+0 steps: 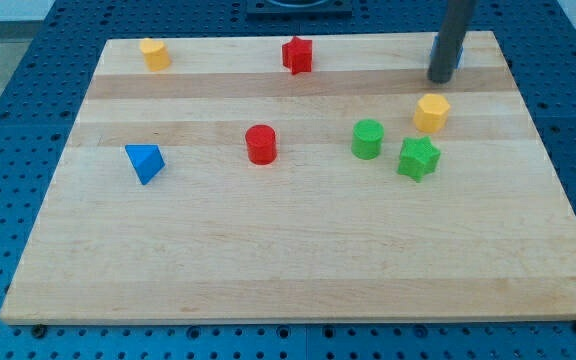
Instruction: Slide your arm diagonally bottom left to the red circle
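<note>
The red circle is a short red cylinder standing left of the board's middle. My tip is the lower end of a dark rod coming down at the view's top right, far to the upper right of the red circle. A sliver of blue shows right behind the rod at the tip; I cannot tell its shape. The yellow hexagon block lies just below my tip.
A green cylinder and a green star lie below and to the left of my tip. A red star and a yellow block sit near the top edge. A blue triangle sits at the left. The wooden board ends in blue pegboard.
</note>
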`<state>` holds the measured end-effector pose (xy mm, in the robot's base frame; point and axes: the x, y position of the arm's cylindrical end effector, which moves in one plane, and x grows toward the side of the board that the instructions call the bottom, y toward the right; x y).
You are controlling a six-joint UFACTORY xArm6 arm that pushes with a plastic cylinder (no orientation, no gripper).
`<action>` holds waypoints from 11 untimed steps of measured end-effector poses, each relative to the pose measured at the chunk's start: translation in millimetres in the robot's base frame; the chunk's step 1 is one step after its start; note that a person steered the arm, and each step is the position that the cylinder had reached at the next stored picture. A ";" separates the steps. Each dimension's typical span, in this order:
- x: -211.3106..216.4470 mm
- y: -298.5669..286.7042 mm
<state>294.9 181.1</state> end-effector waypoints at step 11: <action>161.6 -362.5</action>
